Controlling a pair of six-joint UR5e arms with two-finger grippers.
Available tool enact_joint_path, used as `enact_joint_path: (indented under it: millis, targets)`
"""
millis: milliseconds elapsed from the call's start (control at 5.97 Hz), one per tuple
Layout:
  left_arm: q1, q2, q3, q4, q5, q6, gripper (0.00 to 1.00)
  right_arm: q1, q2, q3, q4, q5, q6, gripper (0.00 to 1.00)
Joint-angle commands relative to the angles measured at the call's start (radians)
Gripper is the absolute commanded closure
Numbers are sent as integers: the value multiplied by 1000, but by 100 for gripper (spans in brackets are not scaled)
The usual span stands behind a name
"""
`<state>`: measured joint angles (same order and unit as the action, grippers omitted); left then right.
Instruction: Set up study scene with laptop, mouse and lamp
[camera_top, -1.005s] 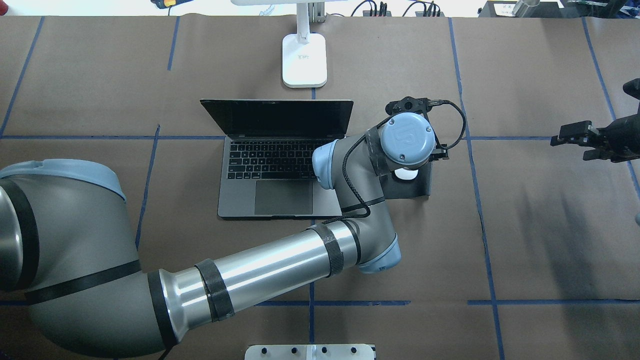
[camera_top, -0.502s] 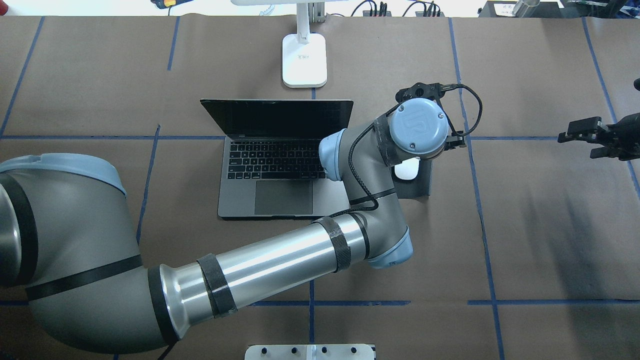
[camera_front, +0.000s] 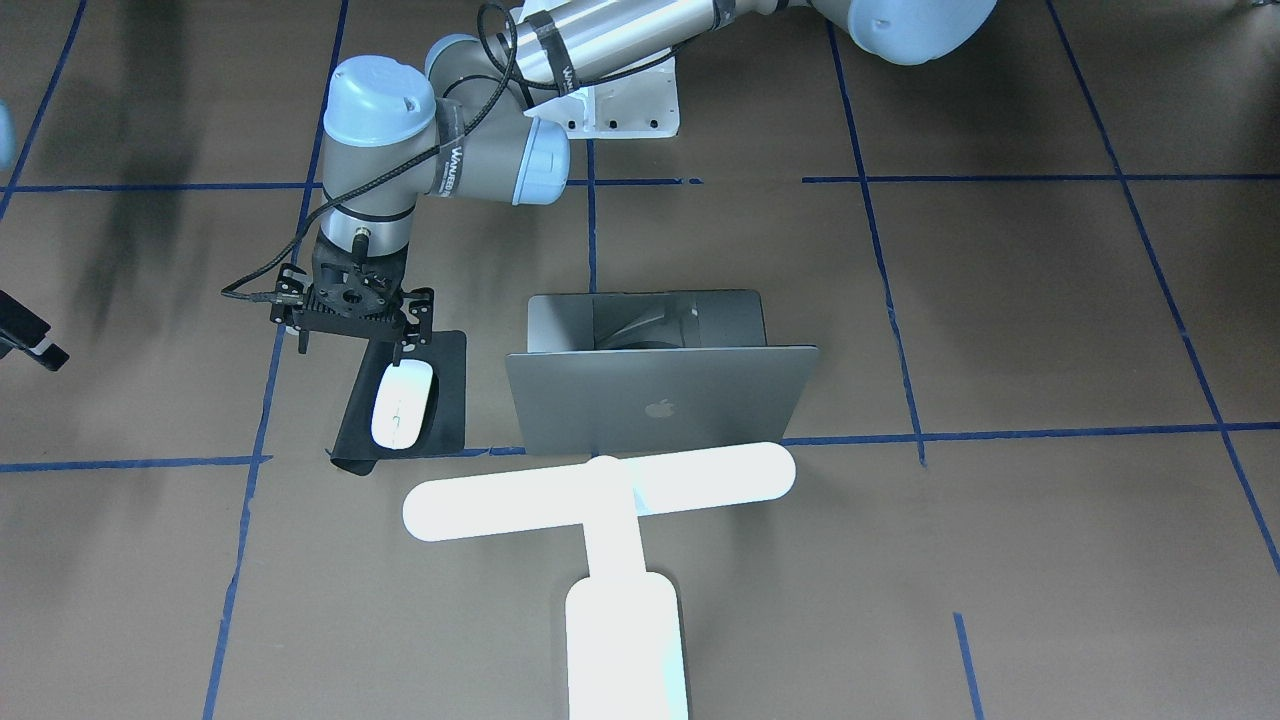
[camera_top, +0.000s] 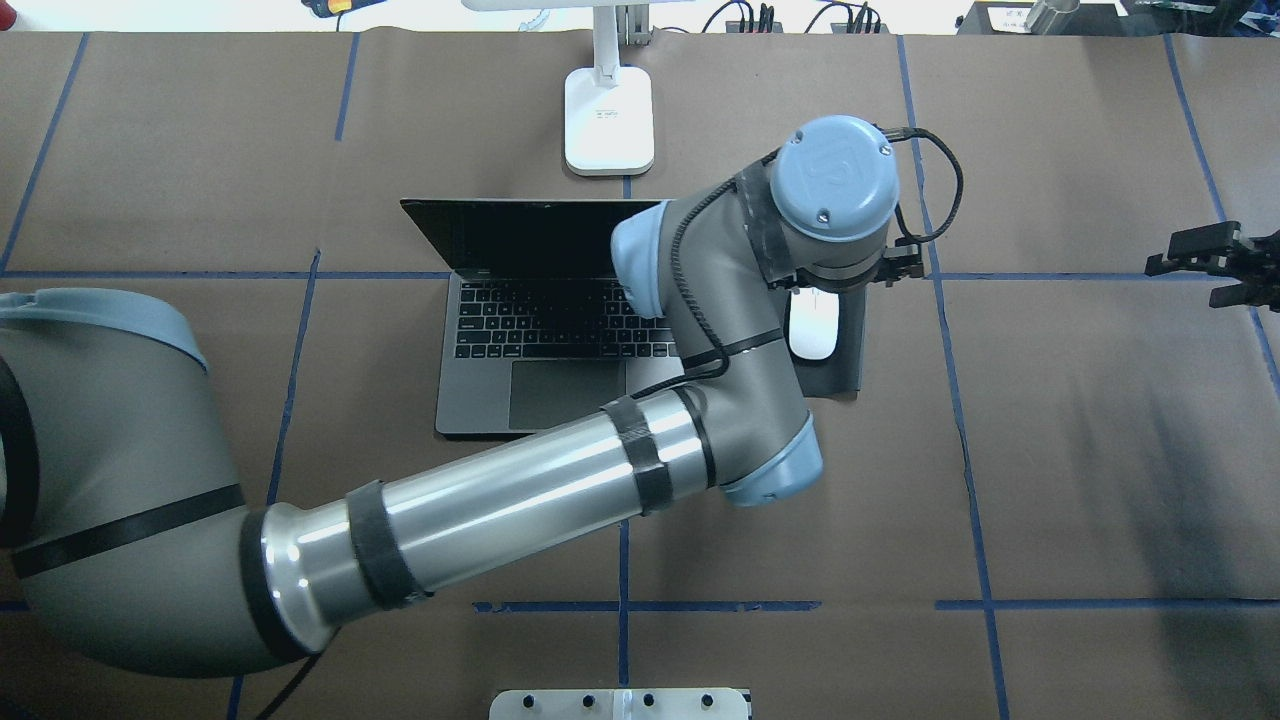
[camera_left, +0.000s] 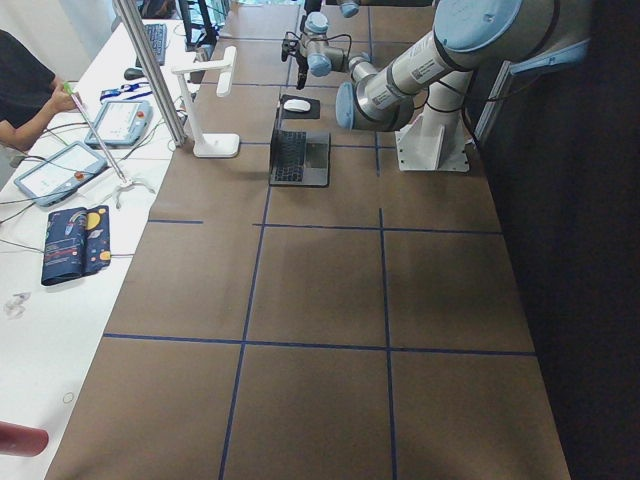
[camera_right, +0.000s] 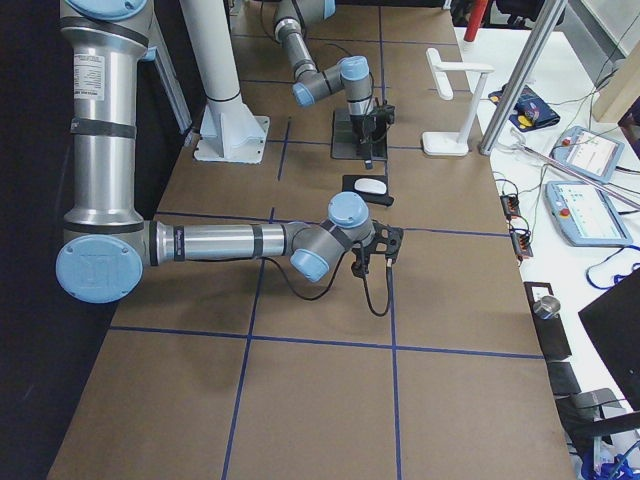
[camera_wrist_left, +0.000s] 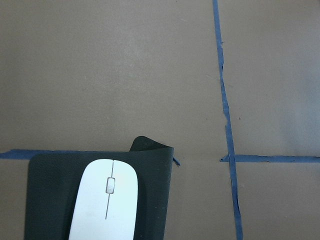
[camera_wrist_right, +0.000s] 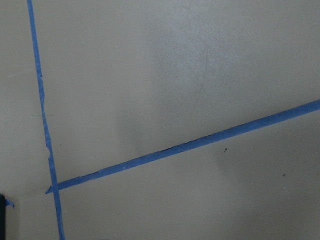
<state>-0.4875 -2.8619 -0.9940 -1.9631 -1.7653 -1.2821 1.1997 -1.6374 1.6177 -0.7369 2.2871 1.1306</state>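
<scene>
The silver-grey laptop (camera_top: 540, 330) stands open mid-table, its logo lid (camera_front: 660, 400) facing the front camera. To its right the white mouse (camera_top: 812, 328) (camera_front: 402, 404) (camera_wrist_left: 104, 202) lies on a black mat (camera_top: 845, 372) (camera_front: 448, 395), with nothing touching it. My left gripper (camera_front: 352, 346) hovers well above the mouse, open and empty. The glowing T-shaped lamp (camera_front: 600, 490) stands past the laptop on its base (camera_top: 608, 120). Far off at the table's right side my right gripper (camera_top: 1205, 265) is open and holds nothing.
Blue tape lines (camera_top: 940, 300) cross the brown paper table cover. The left arm's forearm (camera_top: 500, 510) stretches over the laptop's near right corner. A white bolted pedestal (camera_front: 625, 105) stands at the robot's base. Tablets and cables (camera_left: 70, 170) lie on a side table.
My left wrist has drawn up, uncovering the mouse on the mat. The right gripper has pulled back toward the right edge.
</scene>
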Motion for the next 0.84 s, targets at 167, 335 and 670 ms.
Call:
enact_joint_path:
  millis: [167,335,670]
  targets:
    - [-60,312,-511,287,-120,165,2,47,-4,-12,1,37,-43,0]
    - [-86,378,-617,358,-129,231,2,52,-4,-12,1,41,-43,0]
    - [-204,552,-766,394,-263,358,2,107,-27,-19,1,110,-116,0]
